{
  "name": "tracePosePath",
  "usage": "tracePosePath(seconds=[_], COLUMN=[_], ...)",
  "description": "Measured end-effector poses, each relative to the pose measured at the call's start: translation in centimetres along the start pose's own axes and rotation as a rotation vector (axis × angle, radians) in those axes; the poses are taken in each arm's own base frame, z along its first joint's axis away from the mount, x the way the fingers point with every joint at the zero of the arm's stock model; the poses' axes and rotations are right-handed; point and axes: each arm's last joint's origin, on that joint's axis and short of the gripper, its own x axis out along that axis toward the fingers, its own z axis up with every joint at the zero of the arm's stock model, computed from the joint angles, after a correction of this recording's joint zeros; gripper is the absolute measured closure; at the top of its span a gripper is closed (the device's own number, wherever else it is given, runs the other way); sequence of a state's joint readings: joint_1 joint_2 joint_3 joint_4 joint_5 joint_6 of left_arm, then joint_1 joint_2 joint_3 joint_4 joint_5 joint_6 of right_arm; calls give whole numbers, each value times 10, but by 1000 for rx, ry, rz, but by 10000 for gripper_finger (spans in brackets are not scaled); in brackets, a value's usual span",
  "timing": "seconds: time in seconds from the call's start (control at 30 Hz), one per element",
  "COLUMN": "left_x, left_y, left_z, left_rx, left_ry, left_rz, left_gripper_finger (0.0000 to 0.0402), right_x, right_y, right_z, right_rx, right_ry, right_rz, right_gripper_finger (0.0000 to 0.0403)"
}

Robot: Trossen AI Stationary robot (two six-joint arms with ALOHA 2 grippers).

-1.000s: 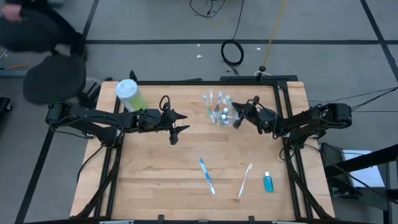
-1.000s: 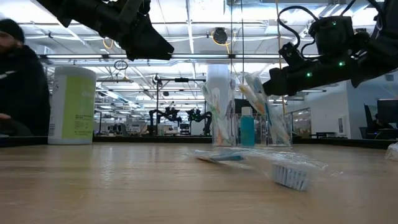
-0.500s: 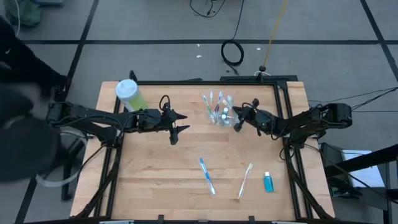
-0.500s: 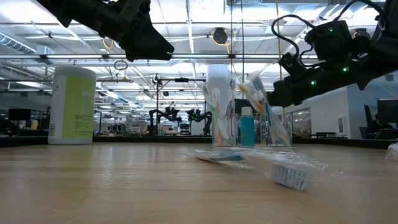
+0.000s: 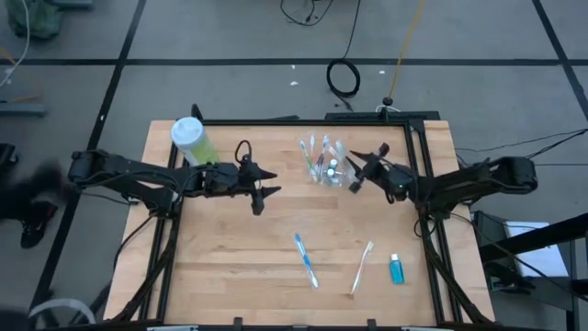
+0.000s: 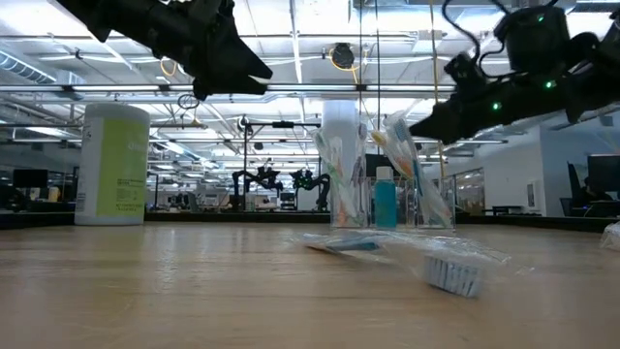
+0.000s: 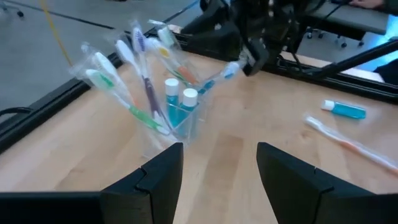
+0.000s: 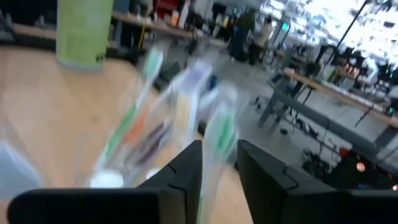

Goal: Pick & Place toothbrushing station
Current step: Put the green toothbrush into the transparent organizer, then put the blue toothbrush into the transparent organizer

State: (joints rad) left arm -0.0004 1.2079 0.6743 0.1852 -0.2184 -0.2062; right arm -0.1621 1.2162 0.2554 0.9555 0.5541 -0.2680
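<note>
Clear plastic cup point(image 5: 323, 165) stands crowded with toothbrushes point(image 7: 134, 81). Just beside it, the right hand point(image 5: 360, 171) hangs parted and empty. A careless retreat could snag a brush and tip it.

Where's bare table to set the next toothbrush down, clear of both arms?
Bare wood: the near-left stretch, left of the blue toothbrush, and the strip between it and the white toothbrush. Crowded: the far middle, where the clear cup stands between the left gripper and right gripper, jaws parted.

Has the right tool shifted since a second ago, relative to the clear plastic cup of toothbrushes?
Yes. The right tool has backed slightly away from the clear plastic cup, toward the table's right edge, and in the low view it sits higher.
</note>
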Motion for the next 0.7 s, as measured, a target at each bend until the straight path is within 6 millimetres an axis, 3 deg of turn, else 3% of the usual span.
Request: tracePosePath(seconds=[0.2, 0.43, 0.57, 0.7], left_x=[10, 38, 60, 80], left_y=[-19, -60, -86, -111], left_z=[-10, -29, -23, -9], left_rx=[-15, 39, 57, 254], left_ry=[14, 67, 172, 342], left_rz=[-109, -392, -437, -412], left_gripper_finger=[190, 190, 190, 190], right_x=[-12, -23, -26, -28], right_y=[-9, -21, -24, -26], right_z=[22, 38, 42, 44], right_rx=[41, 88, 48, 26], right_ry=[-122, -220, -244, -265], right_rz=[-12, -42, -56, -69], right_gripper_finger=[292, 296, 297, 298])
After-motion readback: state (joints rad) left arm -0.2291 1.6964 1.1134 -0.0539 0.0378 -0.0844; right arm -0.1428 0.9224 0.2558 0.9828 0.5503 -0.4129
